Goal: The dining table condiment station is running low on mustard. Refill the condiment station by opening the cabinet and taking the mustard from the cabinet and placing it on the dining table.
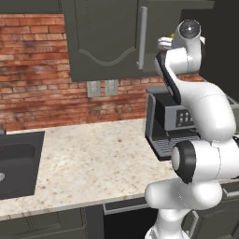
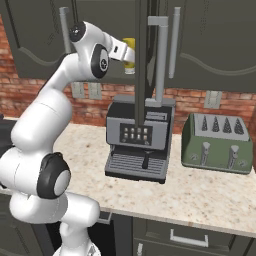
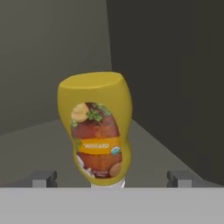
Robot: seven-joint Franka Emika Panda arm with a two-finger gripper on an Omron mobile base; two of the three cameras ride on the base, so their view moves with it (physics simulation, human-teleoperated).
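Observation:
The mustard, a yellow squeeze bottle with an orange-red label, stands cap-down on the shelf inside the cabinet. My gripper is open, one fingertip on each side of the bottle's base and both apart from it. In the right base view the arm reaches up into the cabinet, with the gripper at the mustard just left of the edge-on open door. A door of the cabinet with its silver bar handle hangs left of the arm. The dining table is out of view.
Below the cabinet, an espresso machine and a green toaster stand on the speckled counter against the brick wall. A dark sink lies at the counter's left end. The open door's handle stands close to the arm's right.

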